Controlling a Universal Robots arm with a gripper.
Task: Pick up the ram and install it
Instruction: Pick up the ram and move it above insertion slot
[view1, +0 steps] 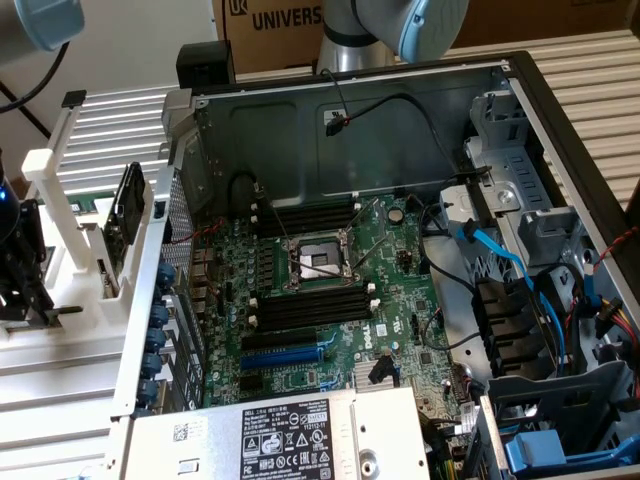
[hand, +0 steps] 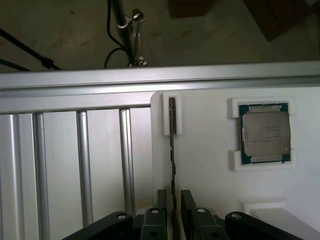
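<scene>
In the wrist view the claw (hand: 173, 200) hangs over the white holder (hand: 210, 165), its jaws only a narrow gap apart and gripping nothing. The ram (hand: 172, 130) stands on edge in the holder's narrow slot and shows as a thin dark line. That line runs straight into the gap between the two black fingers (hand: 161, 202), with a sliver of daylight on each side. A square silver processor chip (hand: 265, 132) sits in its own pocket of the holder, well apart from the ram. The holder rests on the slatted metal worktop (hand: 82, 165).

In the exterior view the claw is the dark assembly at the left edge of the frame, over the white holder and outside the open computer case (view1: 520, 110). The motherboard (view1: 400, 270) lies in the middle of the frame. Its long black memory slots (view1: 310, 305) look unfilled.

The pick-up seems to be the step in hand, and the ram is not yet grasped. Closing on so thin a board calls for the fingers to be centred on it and low enough to catch its flat faces squarely.
</scene>
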